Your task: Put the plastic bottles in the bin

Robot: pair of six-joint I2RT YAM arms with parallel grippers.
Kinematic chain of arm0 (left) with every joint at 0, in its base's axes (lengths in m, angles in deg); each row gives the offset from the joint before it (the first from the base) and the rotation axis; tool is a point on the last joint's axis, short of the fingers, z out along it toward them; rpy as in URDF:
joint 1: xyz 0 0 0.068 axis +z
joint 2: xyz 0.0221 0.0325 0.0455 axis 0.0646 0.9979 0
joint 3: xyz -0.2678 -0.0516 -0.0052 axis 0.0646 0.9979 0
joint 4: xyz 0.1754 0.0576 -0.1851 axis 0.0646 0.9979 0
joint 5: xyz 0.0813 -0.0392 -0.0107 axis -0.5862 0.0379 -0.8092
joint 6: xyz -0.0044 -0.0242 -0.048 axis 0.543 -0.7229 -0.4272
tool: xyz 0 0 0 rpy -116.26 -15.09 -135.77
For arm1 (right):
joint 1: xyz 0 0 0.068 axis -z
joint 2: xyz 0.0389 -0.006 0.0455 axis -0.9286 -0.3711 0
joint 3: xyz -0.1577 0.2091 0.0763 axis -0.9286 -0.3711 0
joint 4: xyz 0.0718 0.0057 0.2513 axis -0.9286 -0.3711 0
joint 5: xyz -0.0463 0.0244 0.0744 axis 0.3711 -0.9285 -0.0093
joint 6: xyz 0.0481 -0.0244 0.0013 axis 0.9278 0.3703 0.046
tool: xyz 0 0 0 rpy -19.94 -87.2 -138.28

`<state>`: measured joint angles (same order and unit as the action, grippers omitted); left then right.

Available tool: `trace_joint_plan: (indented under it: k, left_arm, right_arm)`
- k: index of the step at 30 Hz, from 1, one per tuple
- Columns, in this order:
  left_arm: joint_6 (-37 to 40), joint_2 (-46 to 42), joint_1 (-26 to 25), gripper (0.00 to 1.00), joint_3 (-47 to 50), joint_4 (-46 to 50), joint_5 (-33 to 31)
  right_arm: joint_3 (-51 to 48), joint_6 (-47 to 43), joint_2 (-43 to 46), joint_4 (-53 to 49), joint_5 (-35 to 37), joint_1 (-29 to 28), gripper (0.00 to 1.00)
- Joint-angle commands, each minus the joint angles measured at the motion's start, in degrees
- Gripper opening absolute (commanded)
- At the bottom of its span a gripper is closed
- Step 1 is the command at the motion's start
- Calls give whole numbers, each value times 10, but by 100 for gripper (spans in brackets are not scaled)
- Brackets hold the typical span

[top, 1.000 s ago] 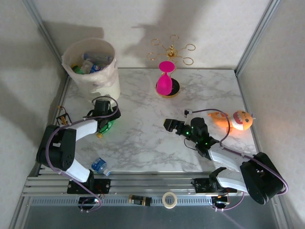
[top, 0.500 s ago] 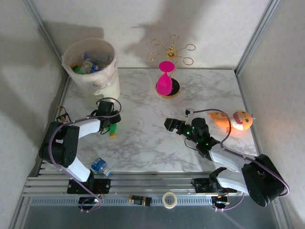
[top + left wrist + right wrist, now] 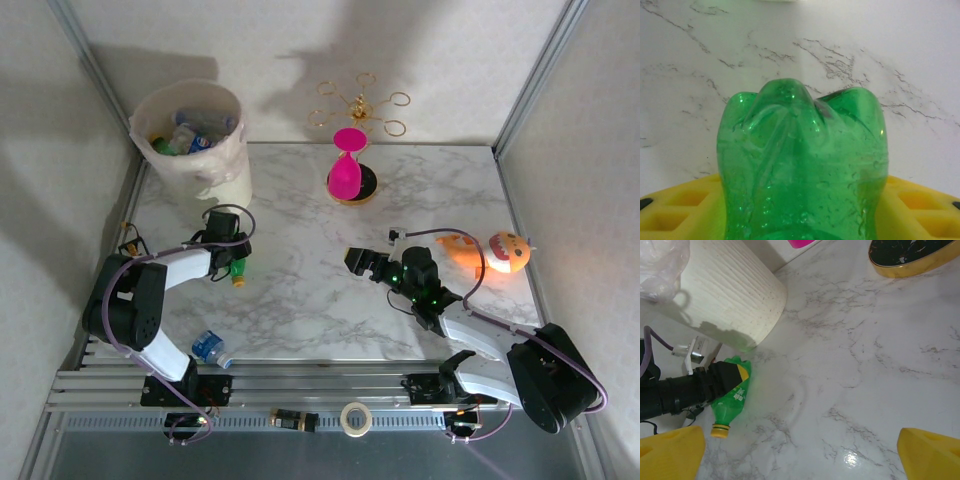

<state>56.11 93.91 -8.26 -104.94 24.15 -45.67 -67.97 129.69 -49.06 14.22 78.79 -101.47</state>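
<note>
Left gripper point(image 3: 226, 259) is clamped on the green bottle point(image 3: 802, 165), right gripper point(image 3: 357, 262) gaping idle, so best lift level and clear the bin point(image 3: 228, 186) rim before releasing.

Marble table point(image 3: 300, 290) bears green bottle point(image 3: 731, 399), clear bottle point(image 3: 209, 348), goblet point(image 3: 346, 170), plush point(image 3: 505, 252), perhaps bin point(image 3: 225, 180).

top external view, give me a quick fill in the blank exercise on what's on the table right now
The bottle between the fingers of the left gripper is ____ in colour.
Its cap is ____.
The bin stands at the far ____ corner of the table.
The right gripper is open and holds ____.
Missing words: green; yellow; left; nothing.
</note>
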Motion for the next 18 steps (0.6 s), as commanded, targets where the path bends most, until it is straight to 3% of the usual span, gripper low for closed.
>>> trace_joint_plan:
  k: [1,7,10,18]
  left_arm:
    - [-1,-24,-4,27,-2,6,0]
    - [-9,-69,-4,17,2,2,10]
    - [-17,-95,-4,0,0,5,22]
    - [-45,-189,-5,0,-11,24,38]
  right_arm:
    - [-8,-1,10,3,12,-2,99]
    - [-10,-1,13,6,12,-2,99]
    - [-11,-1,13,8,11,-2,99]
    - [-18,1,21,18,10,-2,99]
